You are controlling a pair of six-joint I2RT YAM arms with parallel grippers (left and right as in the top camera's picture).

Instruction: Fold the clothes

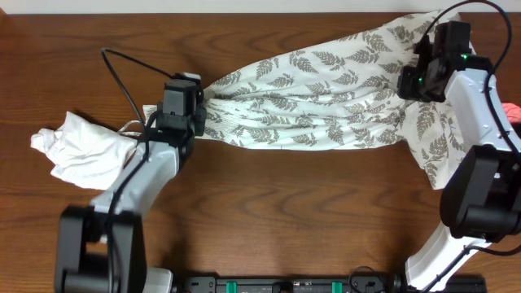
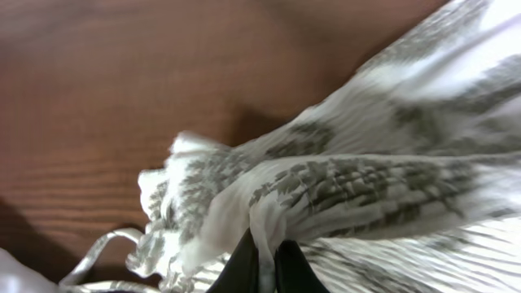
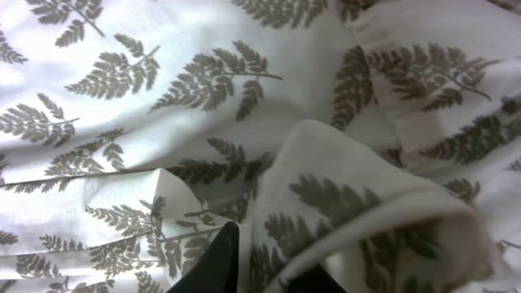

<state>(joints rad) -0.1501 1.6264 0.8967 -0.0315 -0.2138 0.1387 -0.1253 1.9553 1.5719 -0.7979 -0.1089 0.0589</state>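
**Left pincer** [image 1: 200, 114]: clenched, jaws all but meeting. They grasp the gathered end of the fern-print garment [image 1: 326, 98]. In the wrist view, the left pincer [image 2: 266, 248] nips a thin ridge of fern-print garment [image 2: 366, 179], and the pleats fan away from that pinch. Judged purpose: it anchors this end so the cloth can be drawn out lengthwise.

**Right pincer** [image 1: 419, 73]: part open around the opposite end of the same garment, near the far right of the table [image 1: 269, 212]. Seen from the wrist, the right pincer [image 3: 260, 273] has a doubled-over edge standing up between its dark fingers. The rest of the fern-print garment [image 3: 203, 73] lies flat beyond. Judged purpose: it lifts a corner clear of the wood, ready to pull or turn it.

**Fern-print garment:** lies across the upper middle of the table, spanning from one pincer to the other. It is narrow and bunched at the left and spreads wide at the right, where a flap trails toward the near edge beside the right arm. No fold is made yet. The step in hand looks like stretching and flattening, since a bunched cloth cannot be creased cleanly.

**White garment** [image 1: 81, 146]: a crumpled heap at the left of the table, just beside the left arm and ungrasped. It is probably set aside until the larger piece is done.

**Table:** dark wood, bare along the near middle, which leaves room to lay the cloth flat.
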